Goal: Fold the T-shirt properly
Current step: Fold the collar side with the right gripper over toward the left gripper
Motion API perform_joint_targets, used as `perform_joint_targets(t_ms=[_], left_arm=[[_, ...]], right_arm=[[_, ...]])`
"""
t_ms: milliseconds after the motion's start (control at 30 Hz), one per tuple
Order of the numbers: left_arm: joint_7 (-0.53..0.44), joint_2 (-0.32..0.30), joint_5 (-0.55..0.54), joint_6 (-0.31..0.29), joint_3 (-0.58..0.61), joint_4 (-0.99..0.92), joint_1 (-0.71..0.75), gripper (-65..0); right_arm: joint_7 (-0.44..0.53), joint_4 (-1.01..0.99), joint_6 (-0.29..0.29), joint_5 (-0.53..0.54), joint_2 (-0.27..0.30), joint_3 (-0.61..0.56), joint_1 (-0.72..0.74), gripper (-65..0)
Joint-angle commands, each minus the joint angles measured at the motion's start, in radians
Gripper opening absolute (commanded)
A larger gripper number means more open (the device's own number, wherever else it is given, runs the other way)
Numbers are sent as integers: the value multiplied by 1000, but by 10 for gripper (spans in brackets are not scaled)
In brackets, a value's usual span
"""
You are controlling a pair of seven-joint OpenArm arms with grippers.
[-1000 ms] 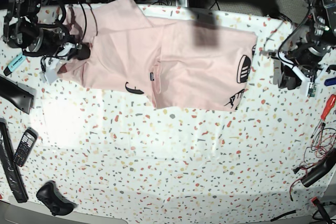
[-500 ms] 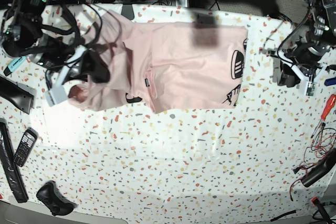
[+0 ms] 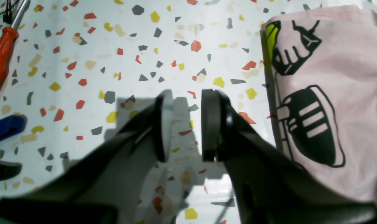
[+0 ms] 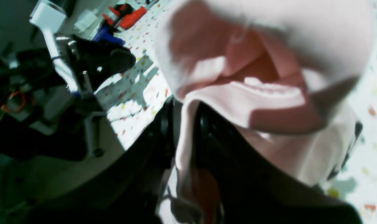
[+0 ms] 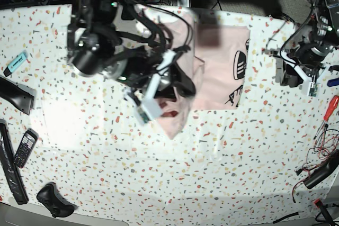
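Observation:
The pale pink T-shirt (image 5: 222, 67) lies at the back of the speckled table, black graphics showing at its right edge (image 3: 312, 124). My right gripper (image 4: 186, 124) is shut on a fold of its fabric. In the base view that gripper (image 5: 177, 86) hovers over the shirt's middle, and a lifted flap (image 5: 175, 117) hangs below it. In the right wrist view the held cloth (image 4: 269, 102) bunches up close in front of the fingers. At the table's right side my left gripper (image 3: 185, 124) is open over bare table, just right of the shirt's printed edge. It holds nothing (image 5: 290, 75).
A red screwdriver (image 5: 330, 107) and loose cables (image 5: 323, 141) lie at the right edge, with a blue object (image 3: 5, 127) near the left gripper. At the left are a phone (image 5: 24, 148), a black controller (image 5: 53, 199), black bars (image 5: 16, 95) and a cyan marker (image 5: 16, 63).
My right arm has swept from the table's left edge to the middle, dragging the shirt's left part up and over the rest. The left arm has stayed still.

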Motion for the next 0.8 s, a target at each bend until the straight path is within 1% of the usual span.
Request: perform_joint_targets(t_ms=[0,100,200,433,500,533,633,667,767], left_arm=[[-16,-9,-12,-2,-6,18,-5,-499],[-16,-9,-12,-2,-6,18,-5,-499],[-16,-9,-12,-1,-6,18,-5,-499],[-16,-9,-12,-2,-6,18,-5,-499],[-16,-9,-12,-2,-6,18,-5,-499],[-16,-9,-12,-2,-6,18,-5,-499],[-16,-9,-12,-1,-6,18,-5,-499],[-16,-9,-12,-2,-6,18,-5,-499],[-16,-9,-12,-1,-6,18,-5,-499]], right_arm=[[40,1,5,-2,-25,-20,22,-650],[42,-53,5,-55,-80,-67,42,-650],[41,-125,5,-61,-117,-94,58,-650],[43,-261,5,-59,-123,-101,79,-650],[63,-285,5,-44,-123,-101,79,-648],[77,-298,5,-23,-123,-102,79,-621],[87,-336,5,68,-123,-119,90,-482],[86,-346,5,104,-123,-130,96,-453],[74,-366,5,213,-123,-175,119,-444]])
